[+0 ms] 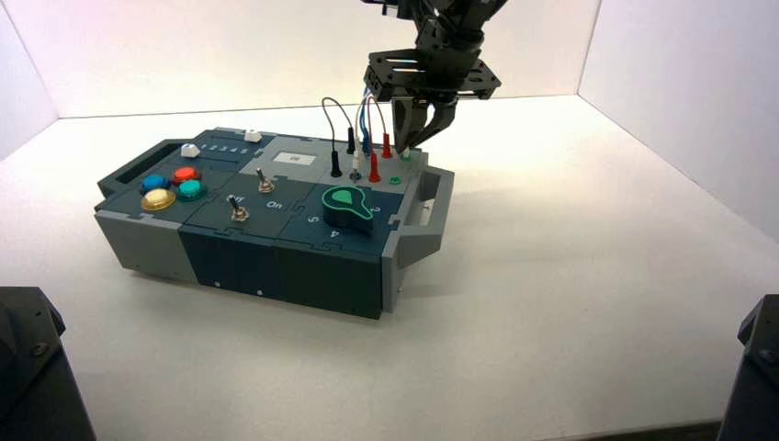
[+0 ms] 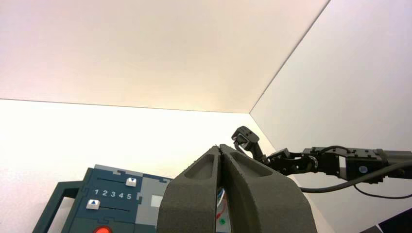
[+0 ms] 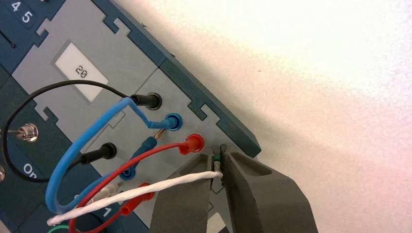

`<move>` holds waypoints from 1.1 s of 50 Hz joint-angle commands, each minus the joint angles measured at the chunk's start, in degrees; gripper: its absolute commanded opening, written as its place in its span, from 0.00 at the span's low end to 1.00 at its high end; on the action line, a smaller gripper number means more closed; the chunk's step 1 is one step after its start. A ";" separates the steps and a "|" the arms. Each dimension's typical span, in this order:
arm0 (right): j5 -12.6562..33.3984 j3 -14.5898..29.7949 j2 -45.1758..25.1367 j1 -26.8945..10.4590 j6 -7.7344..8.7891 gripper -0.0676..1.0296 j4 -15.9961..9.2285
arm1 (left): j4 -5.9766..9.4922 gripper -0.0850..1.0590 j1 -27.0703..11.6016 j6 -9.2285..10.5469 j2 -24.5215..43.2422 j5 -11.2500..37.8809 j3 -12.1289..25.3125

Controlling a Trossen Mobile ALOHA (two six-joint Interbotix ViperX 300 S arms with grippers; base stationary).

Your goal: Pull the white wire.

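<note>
A robot's right hand [image 1: 418,129] reaches down over the far right corner of a blue-and-grey box [image 1: 276,248] on a white table [image 1: 570,276], its two fingers pinching the slim plug at one end of the white wire [image 3: 145,190]. In the right wrist view the plug sits between the fingertips [image 3: 228,167] at a green-ringed socket near the box's edge, and the wire runs away from the hand to a second plug among the other leads. A red wire [image 3: 145,160], a blue wire [image 3: 82,150] and a black wire [image 3: 58,90] arch beside it, plugged into their own sockets except for one end of the blue wire. Seen from above, the wire panel lies at about 1 o'clock on the box, with a green knob [image 1: 351,206] just in front of it. The left hand [image 2: 221,160] hangs well back from the box, fingers pressed together with nothing between them.
</note>
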State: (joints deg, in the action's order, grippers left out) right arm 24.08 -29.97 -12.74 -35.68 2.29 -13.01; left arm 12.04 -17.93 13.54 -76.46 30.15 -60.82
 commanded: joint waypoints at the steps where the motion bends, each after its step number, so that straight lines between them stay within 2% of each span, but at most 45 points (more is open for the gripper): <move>1: 0.18 1.41 4.04 0.88 -0.35 0.04 -0.70 | -0.09 0.05 -0.35 -0.18 0.26 -0.62 1.85; 22: 2.11 4.04 3.43 -2.81 -0.35 0.04 -1.32 | -0.09 0.05 -0.35 -0.18 -0.88 -0.53 1.49; 48: 4.13 5.45 3.60 -3.60 -0.44 0.04 -1.41 | -0.09 0.05 -0.35 -0.18 -1.41 -0.53 1.41; 55: 4.39 5.62 3.69 -3.60 0.00 0.04 -0.88 | -0.09 0.05 -0.35 -0.09 -1.23 -0.62 1.41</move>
State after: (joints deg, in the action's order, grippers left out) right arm 28.30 -25.75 -11.51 -38.67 2.02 -13.97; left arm 12.04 -17.93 13.54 -78.22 30.15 -60.82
